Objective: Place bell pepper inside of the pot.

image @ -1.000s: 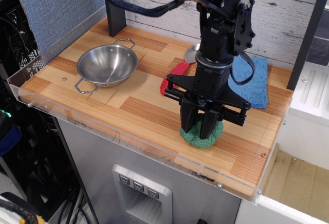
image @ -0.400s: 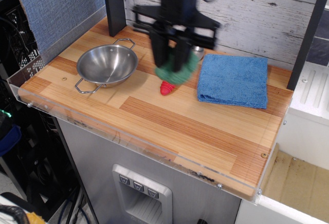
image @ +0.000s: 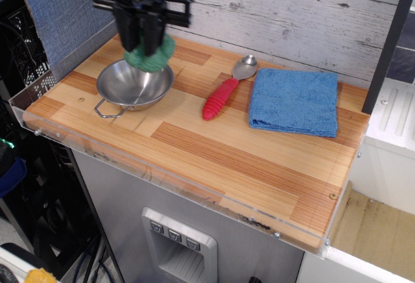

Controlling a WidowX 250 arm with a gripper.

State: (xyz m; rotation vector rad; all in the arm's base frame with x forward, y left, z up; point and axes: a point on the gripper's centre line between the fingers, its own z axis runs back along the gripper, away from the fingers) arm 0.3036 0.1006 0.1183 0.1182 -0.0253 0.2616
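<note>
**Green pepper held over the shiny pot**

Closest to us is the front edge of the wooden striped table top (image: 214,159), with a clear plastic strip (image: 162,169) running along it. Under it sits a grey cabinet front with a small panel of three buttons (image: 175,234).

A bit farther back, on the right, a folded blue fluffy cloth (image: 295,101) lies flat on the wood. Just to its left lies a spoon with a red bumpy handle and a silver bowl end (image: 224,91). The spoon is tilted, and its silver end is very near the cloth's corner. Nothing lies between the spoon and the pot.

On the left stands the round shiny steel pot with two wire loop handles (image: 123,91). It looks bare inside. Right over its back rim hangs the black robot gripper (image: 144,36). Its fingers are squeezed around the small dark-green lumpy toy bell pepper (image: 152,56), which hangs in the air, above the pot and not inside it.

A second ago the pepper sat on the wood near the front right, with the gripper around it. Now it has been carried up and across to the left. The spoon was partly hidden then, and now it shows whole.

Behind the table stands a pale wood-plank wall (image: 292,17). A blue-grey board (image: 65,10) stands at the left.
</note>
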